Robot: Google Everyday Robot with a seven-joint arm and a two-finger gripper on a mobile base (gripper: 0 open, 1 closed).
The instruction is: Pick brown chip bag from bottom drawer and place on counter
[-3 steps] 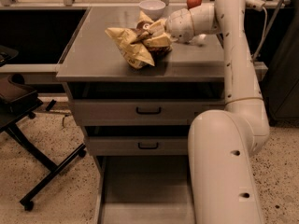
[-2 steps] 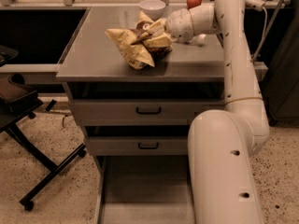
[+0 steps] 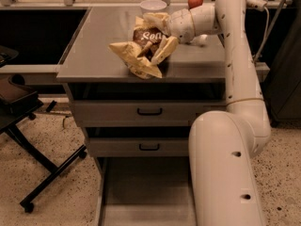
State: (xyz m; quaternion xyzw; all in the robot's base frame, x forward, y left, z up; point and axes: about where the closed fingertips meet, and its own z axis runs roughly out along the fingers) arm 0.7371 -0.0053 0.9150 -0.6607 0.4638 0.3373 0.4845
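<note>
- Beside the desk point(image 3: 94, 51), at its right front corner, the robot's white arm point(image 3: 235, 102) rises from the floor and bends leftward over the desk top.
- Below the desk top, at the foot of the cabinet, the bottom drawer point(image 3: 146, 192) stands pulled out, and its flat grey floor shows bare.
- Between the desk top and that drawer sit two shallower drawers, the upper point(image 3: 113, 111) and the lower point(image 3: 113, 146), each shut and each with a black handle.
- Left of the desk, on the speckled floor, stands a black wheeled frame point(image 3: 42, 173).
- On the desk top, around the middle and towards the front edge, rests the brown chip bag point(image 3: 141, 44), crumpled, its white lettering facing up and its tan ends spread out.
- Over the middle of the desk, the gripper point(image 3: 154, 37) reaches in from the right; its fingers point(image 3: 165, 48) are wide open at the bag.
- At the back edge of the desk stands a white cup point(image 3: 153, 6).
- Towards the back right of the desk sits a red apple point(image 3: 195, 0).
</note>
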